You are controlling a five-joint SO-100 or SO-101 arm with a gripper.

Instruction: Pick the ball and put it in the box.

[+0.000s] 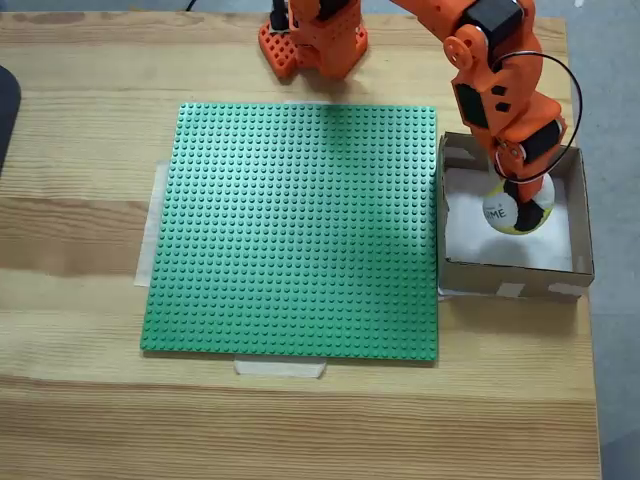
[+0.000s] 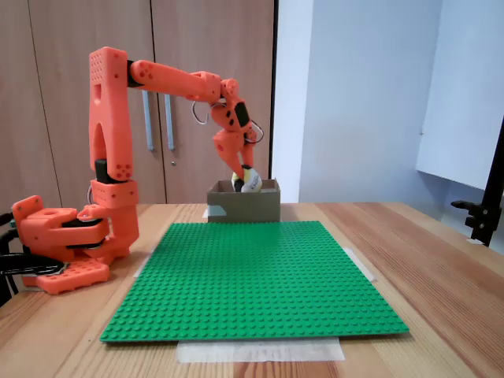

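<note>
The ball (image 1: pixel 518 208), patched yellow, black and white with dark lettering, hangs inside the box's opening. My orange gripper (image 1: pixel 521 196) is shut on the ball from above. In a fixed view from the side the ball (image 2: pixel 250 181) sits just above the rim of the box (image 2: pixel 245 205), still between the fingers. The box (image 1: pixel 570 262) is brown cardboard with a white bottom and pale tape on its corners, standing right of the green plate. I cannot tell if the ball touches the box floor.
A large green studded baseplate (image 1: pixel 295 230) is taped to the wooden table (image 1: pixel 80 300). The arm's orange base (image 2: pixel 67 244) stands at the plate's far side. A dark object (image 1: pixel 5 110) lies at the table's left edge.
</note>
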